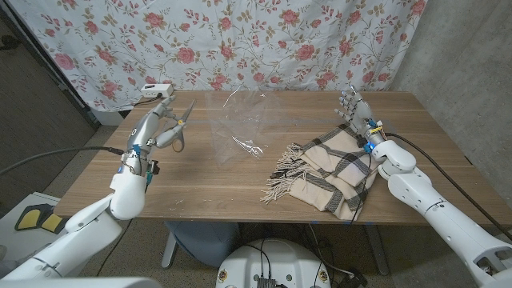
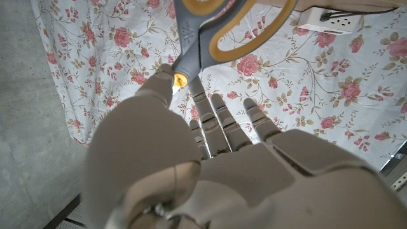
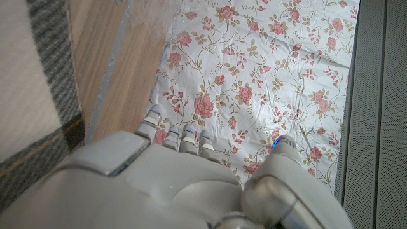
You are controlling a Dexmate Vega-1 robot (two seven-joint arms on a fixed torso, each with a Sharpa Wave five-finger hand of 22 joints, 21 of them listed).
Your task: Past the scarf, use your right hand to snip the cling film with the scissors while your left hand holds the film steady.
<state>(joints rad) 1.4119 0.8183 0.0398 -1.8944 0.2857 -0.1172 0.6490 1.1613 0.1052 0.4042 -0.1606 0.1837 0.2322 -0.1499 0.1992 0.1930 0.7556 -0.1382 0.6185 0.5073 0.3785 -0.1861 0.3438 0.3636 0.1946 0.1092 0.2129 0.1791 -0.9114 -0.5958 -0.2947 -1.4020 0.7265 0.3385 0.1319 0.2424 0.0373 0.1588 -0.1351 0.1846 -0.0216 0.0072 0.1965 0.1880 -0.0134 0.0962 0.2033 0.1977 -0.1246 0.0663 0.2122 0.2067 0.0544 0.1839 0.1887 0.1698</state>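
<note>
At the left of the counter (image 1: 200,192), the left hand (image 1: 162,122) is raised above the far left part of the wood. A pair of scissors (image 1: 183,126) with grey and yellow handles is held in it. In the left wrist view the scissors (image 2: 213,35) are seen pinched between the thumb and the fingers (image 2: 219,124), with the handles hanging down toward the counter. A white power strip (image 1: 155,89) lies at the far left edge of the counter, just beyond the hand.

Toward the middle, the cling film (image 1: 240,120) is seen as a clear, crumpled sheet lying on the far half of the counter, well apart from both hands and touched by neither.

Right of the middle, a beige and dark checked scarf (image 1: 332,170) with a fringe is spread in folds on the counter, its fringe pointing to the left and near side.

At the right, the right hand (image 1: 353,106) is held upright above the far end of the scarf, with its fingers spread and nothing held. In the right wrist view the right hand (image 3: 191,184) is seen from behind, with the scarf (image 3: 32,83) beside it and the curtain beyond.
</note>
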